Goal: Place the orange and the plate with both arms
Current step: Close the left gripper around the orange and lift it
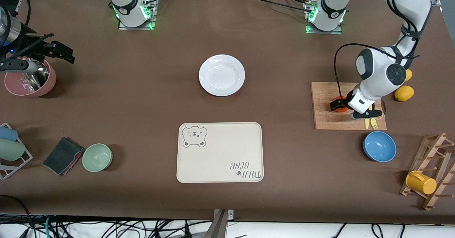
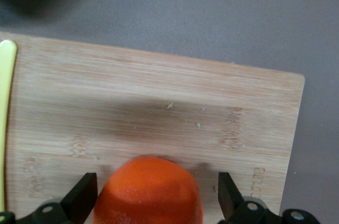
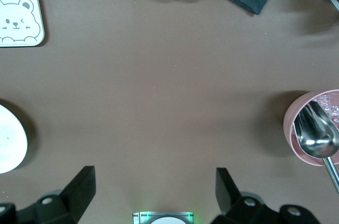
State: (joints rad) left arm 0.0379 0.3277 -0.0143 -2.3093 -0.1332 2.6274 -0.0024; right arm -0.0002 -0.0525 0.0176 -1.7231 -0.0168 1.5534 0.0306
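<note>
Tray [image 1: 220,152]: empty, nearest the camera on the desk.
Orange [image 2: 150,192]: on the cutting board [image 1: 325,110], between the left gripper [image 2: 153,195]'s wide jaws, not yet pinched.
Risk: the round fruit could roll away if the closing is off-centre.
Plate [image 1: 221,75]: mid-desk, untouched.
Right gripper [image 3: 153,195]: jaws wide open, empty, waits near the pink bowl [image 1: 30,79].

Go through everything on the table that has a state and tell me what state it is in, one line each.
orange: on the cutting board, between the open left tool's fingers, not gripped.
plate: bare, upright, mid-table.
bear tray: nothing on it.
right tool: open, holding nothing, waiting over bare table.
blue bowl: upright, empty.
green bowl: upright, empty.
pink bowl: holds a metal ladle.
</note>
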